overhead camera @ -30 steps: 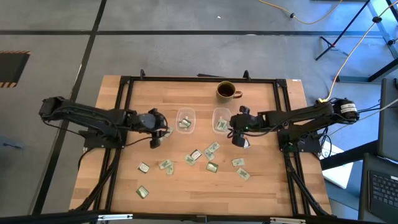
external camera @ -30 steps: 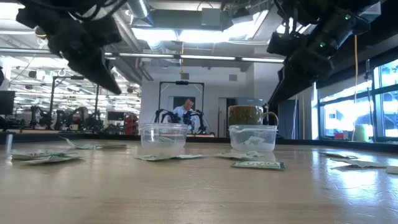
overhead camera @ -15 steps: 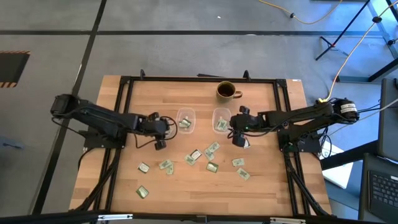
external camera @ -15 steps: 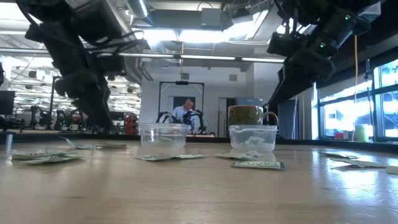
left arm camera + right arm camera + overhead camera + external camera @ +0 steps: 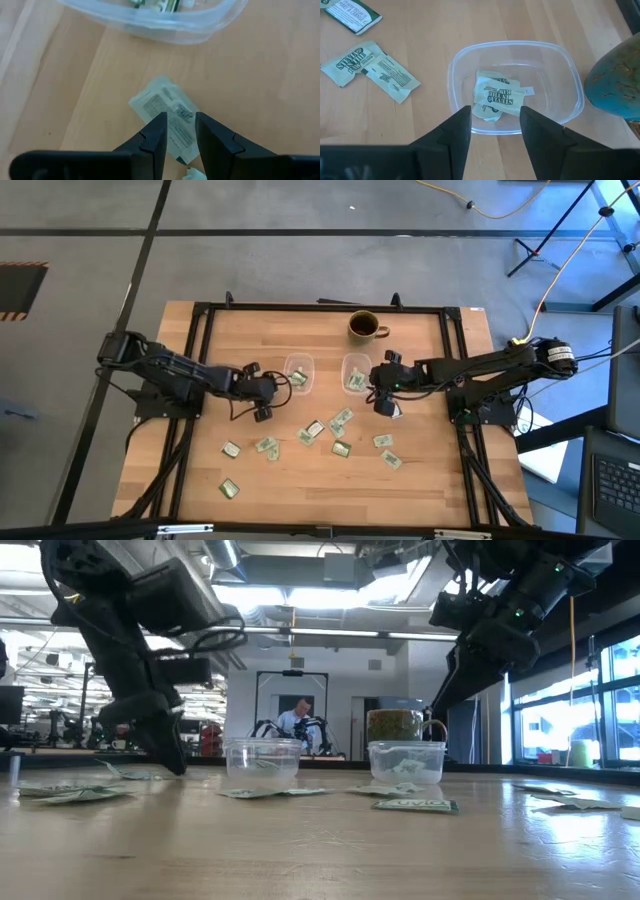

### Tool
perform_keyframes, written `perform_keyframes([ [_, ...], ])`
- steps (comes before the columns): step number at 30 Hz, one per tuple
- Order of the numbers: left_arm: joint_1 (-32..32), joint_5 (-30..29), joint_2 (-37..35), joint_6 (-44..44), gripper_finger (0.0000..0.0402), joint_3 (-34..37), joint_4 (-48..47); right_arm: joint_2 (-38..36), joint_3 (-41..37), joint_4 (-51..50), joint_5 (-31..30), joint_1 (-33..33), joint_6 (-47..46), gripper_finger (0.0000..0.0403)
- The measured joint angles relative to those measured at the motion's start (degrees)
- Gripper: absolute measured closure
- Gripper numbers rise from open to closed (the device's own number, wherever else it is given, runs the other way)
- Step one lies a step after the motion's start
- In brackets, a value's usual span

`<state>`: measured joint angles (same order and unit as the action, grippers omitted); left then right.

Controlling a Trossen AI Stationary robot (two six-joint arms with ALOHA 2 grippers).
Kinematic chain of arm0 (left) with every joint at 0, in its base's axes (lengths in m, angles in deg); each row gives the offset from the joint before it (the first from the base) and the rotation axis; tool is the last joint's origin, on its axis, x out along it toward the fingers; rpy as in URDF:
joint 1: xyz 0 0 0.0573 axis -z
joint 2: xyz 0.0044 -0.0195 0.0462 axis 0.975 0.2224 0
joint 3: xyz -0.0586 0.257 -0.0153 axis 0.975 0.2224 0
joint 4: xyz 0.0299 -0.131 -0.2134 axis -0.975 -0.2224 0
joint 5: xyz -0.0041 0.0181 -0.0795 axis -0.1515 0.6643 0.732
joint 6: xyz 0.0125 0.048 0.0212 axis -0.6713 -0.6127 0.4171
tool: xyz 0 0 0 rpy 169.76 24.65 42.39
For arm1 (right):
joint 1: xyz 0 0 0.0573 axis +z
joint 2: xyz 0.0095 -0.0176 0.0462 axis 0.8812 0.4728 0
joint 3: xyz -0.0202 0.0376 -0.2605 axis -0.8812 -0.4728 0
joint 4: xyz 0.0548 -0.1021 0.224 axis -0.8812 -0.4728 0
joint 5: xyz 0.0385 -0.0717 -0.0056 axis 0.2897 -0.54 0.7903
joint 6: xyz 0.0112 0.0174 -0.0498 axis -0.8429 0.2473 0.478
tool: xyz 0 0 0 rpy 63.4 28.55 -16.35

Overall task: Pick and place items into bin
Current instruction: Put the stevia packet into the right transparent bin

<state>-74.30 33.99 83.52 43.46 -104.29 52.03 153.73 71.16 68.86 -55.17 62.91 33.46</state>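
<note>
Several pale green and white packets [image 5: 313, 430] lie flat and scattered on the wooden table. Two clear bins, the left bin [image 5: 298, 373] and the right bin [image 5: 356, 372], each hold a few packets. My left gripper [image 5: 180, 117] is open and low, pointing steeply down just beside the left bin. One packet [image 5: 157, 102] lies flat on the table under its fingertips and shows through the gap. My right gripper [image 5: 495, 112] hangs open and empty above the near side of the right bin [image 5: 515, 85]. My left gripper comes at the packet from above, slanting down, with one finger [image 5: 156, 131] on either side of the packet's near part. I cannot tell whether the fingertips touch it. The packet lies flat on the table.
A brown mug [image 5: 365, 326] stands behind the right bin. More packets lie near the front, among them one at the left [image 5: 231, 449] and one at the right [image 5: 390, 460]. A black frame rail [image 5: 320, 307] borders the tabletop.
My left gripper has come down from well above the table to just over it, moving toward the left bin and tipping more steeply downward. My right gripper has kept still.
</note>
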Motion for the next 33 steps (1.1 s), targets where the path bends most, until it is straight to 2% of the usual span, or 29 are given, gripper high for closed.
perform_keyframes([
  [10, 0.00, -0.66, 2.47, 1.45, 0.0311, -0.17, 0.69, 0.00, 0.00, -0.03, 0.00, 0.00, 0.02, 0.0231],
  [25, 0.00, 0.12, 2.56, 1.42, 0.0382, -0.07, 0.05, 0.02, 0.00, -0.06, 0.00, 0.02, 0.02, 0.0231],
  [33, -0.02, 0.48, 1.03, 0.53, 0.0396, -0.96, -1.89, 0.02, 0.00, -0.08, 0.02, 0.02, 0.02, 0.0231],
])
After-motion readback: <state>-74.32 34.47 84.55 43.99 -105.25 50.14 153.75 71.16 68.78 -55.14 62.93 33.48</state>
